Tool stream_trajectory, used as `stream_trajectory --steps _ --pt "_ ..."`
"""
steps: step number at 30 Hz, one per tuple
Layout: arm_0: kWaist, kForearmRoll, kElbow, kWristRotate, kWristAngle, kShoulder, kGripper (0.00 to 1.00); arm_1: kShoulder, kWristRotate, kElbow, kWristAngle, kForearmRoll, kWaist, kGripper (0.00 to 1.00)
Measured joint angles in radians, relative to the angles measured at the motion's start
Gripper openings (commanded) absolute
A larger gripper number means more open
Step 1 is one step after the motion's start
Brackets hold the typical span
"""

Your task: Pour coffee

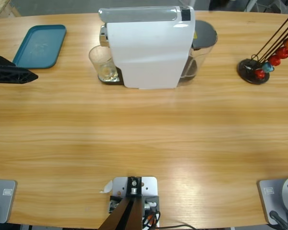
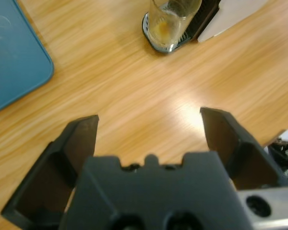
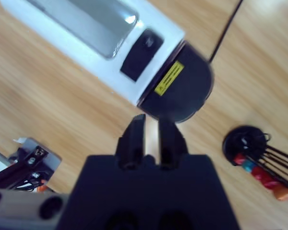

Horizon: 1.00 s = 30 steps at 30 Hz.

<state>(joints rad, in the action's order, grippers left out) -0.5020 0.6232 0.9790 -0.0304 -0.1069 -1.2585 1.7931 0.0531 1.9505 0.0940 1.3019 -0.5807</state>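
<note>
Two grippers: my left gripper (image 2: 149,132) gapes over wood, facing the small clear glass (image 2: 172,21) (tan residue inside); my right gripper (image 3: 152,136) nearly closed off to the right of the white coffee machine (image 3: 93,36).

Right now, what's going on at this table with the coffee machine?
Nothing is being held yet. A clear glass sits at the white coffee machine. The left gripper hovers open over bare table, facing the glass. The right gripper hangs nearly closed off to the right of the machine.
</note>
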Motion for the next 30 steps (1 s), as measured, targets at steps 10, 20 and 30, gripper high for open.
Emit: stream_trajectory --steps 10,20,30 --pt "-0.022 -0.009 -0.001 0.000 -0.006 0.000 0.987 -0.389 -0.088 -0.685 0.023 -0.486 -0.084 0.972" --pt "-0.092 -0.219 -0.170 0.012 -0.017 0.181 0.977 -0.594 -0.124 -1.004 0.023 -0.713 -0.157 0.964" --pt "-0.175 -0.377 -0.324 0.002 -0.017 0.292 0.959 -0.733 -0.161 -1.230 0.057 -0.901 -0.158 1.000"
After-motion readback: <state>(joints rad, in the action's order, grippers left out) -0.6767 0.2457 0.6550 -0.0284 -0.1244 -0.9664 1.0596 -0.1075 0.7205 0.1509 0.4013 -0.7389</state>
